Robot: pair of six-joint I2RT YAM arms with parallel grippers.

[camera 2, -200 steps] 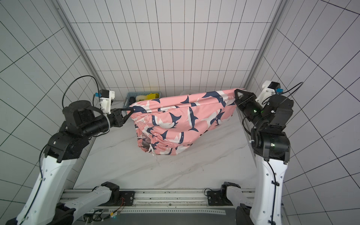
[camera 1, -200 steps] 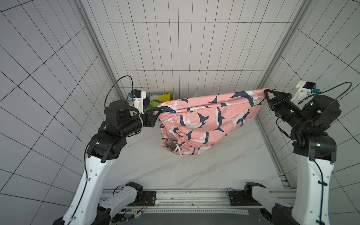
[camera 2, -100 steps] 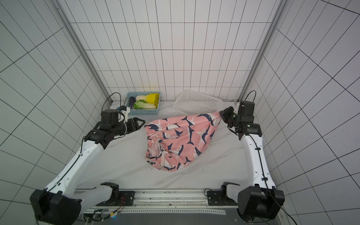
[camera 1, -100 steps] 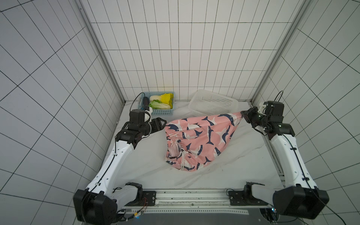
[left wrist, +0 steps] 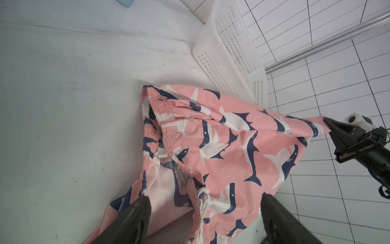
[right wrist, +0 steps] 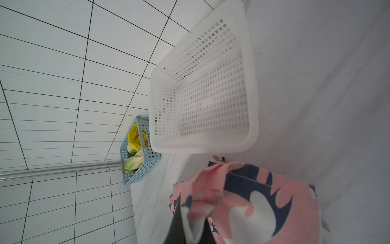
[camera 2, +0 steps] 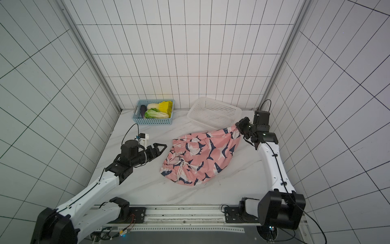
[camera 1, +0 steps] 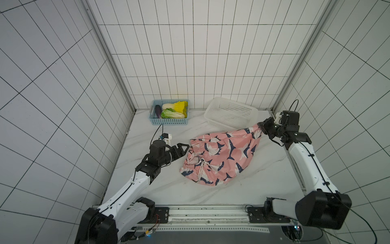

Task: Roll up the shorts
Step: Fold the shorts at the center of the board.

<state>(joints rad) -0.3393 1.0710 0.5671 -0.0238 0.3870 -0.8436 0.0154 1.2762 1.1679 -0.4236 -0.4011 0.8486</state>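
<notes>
Landmark: white mesh basket (camera 1: pixel 223 125) (camera 2: pixel 205 125) (left wrist: pixel 221 52) (right wrist: pixel 200 147), standing on the marble tabletop (camera 1: pixel 147 186) by the back wall.

Shorts (camera 1: pixel 221 156) (camera 2: pixel 200 157) (left wrist: pixel 232 147) (right wrist: pixel 253 200): pink with navy-and-white sharks, lying loosely crumpled on the tabletop just in front of the white mesh basket. One corner is drawn up off the surface to a point beside the basket's right front corner. Not rolled.

Waistband (left wrist: pixel 168 131): gathered and gaping open at the end of the shorts farthest from the white mesh basket, with the white drawstring (camera 1: pixel 200 169) (left wrist: pixel 203 202) trailing across it.

Right gripper (camera 1: pixel 261 127) (camera 2: pixel 239 126) (left wrist: pixel 327 121): jaws pinched tight on the raised corner of the shorts, just beside the white mesh basket's right front corner. In the right wrist view the fabric bunches over a dark finger (right wrist: pixel 177 224).

Left gripper (camera 1: pixel 185 149) (camera 2: pixel 163 147) (left wrist: pixel 205 196): jaws spread wide and holding nothing. It is well apart from the white mesh basket, to its front left, with the tips pointing at the waistband end of the shorts and just beside it. Whether they touch the cloth cannot be told.

Blue basket (camera 1: pixel 168 121) (camera 2: pixel 152 121) (right wrist: pixel 143 171): to the left of the white mesh basket along the same wall, clear of it.

Blue basket contents: a yellow-leaved cabbage (camera 1: pixel 177 105), a green one (camera 1: pixel 172 114) and a dark eggplant (camera 1: pixel 157 111).
</notes>
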